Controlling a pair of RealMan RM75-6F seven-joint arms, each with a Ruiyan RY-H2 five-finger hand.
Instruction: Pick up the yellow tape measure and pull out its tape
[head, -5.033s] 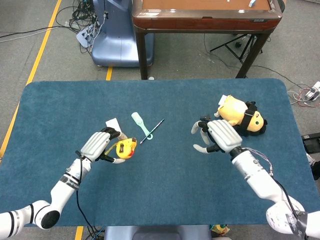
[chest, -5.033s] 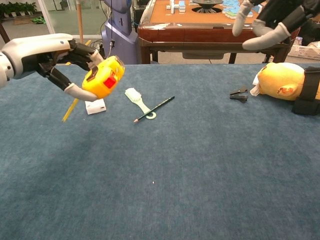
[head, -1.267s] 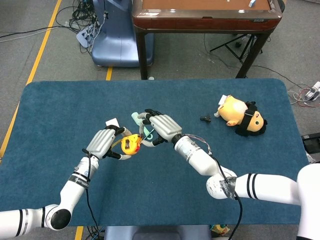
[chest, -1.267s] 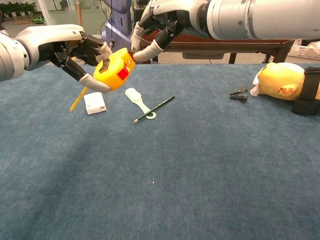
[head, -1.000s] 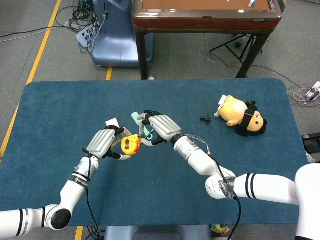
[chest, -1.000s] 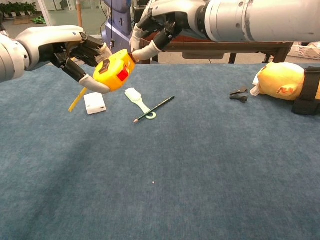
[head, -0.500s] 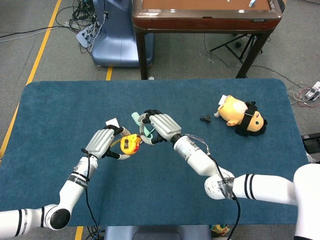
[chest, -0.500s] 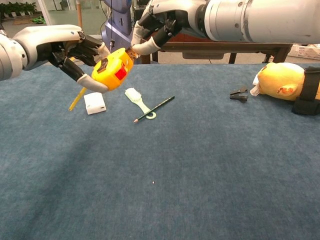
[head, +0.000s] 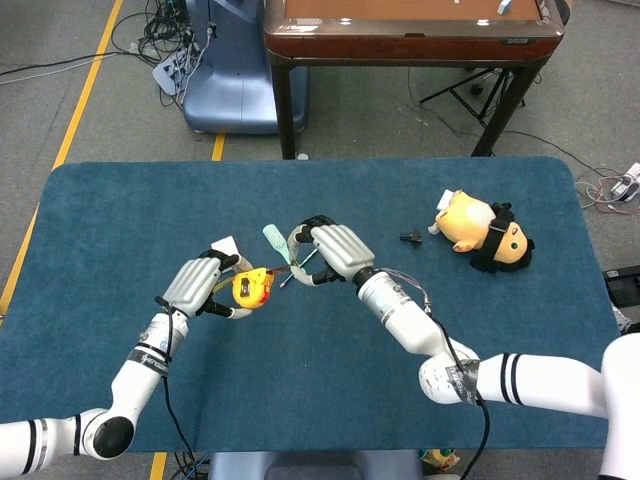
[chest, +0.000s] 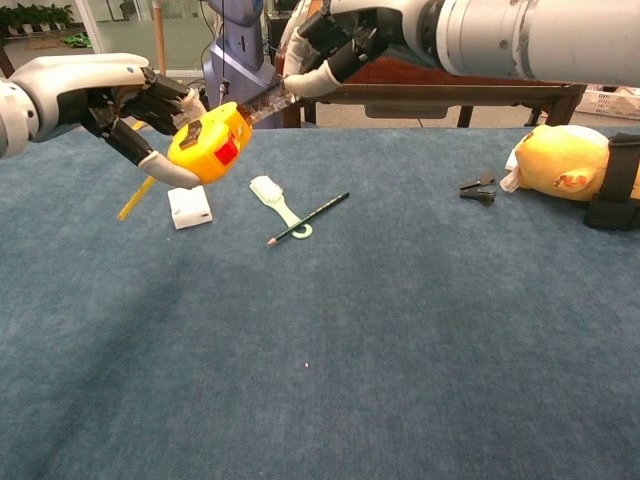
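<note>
Chest view puts the nearest stretch of the blue table (chest: 350, 380) bare in front of me, and farther in, at the left, my left hand (chest: 140, 115) is wrapped around the yellow tape measure (chest: 208, 142), holding it up off the cloth with the red patch facing me. Just beyond and to the right of the case, my right hand (chest: 330, 45) has its fingers curled in around the end of the tape (chest: 262, 100), and a short run of blade shows between the case mouth and that hand; the exact pinch on the hook I cannot make out. I judge the case to be a hard, compact plastic shell with a little heft, smooth enough to twist in the palm, so I want the left hand's grip around its flat sides and clear of the mouth. The blade I expect to be thin, springy steel that resists being drawn and snaps back if released, so the hold belongs on the end hook, pulling in line with the slot. Under the hands lie a white charger-like box, a green brush (chest: 277, 201) and a pencil (chest: 308, 218). Far right rest a black clip (chest: 478, 188) and a plush toy (chest: 570, 168).
</note>
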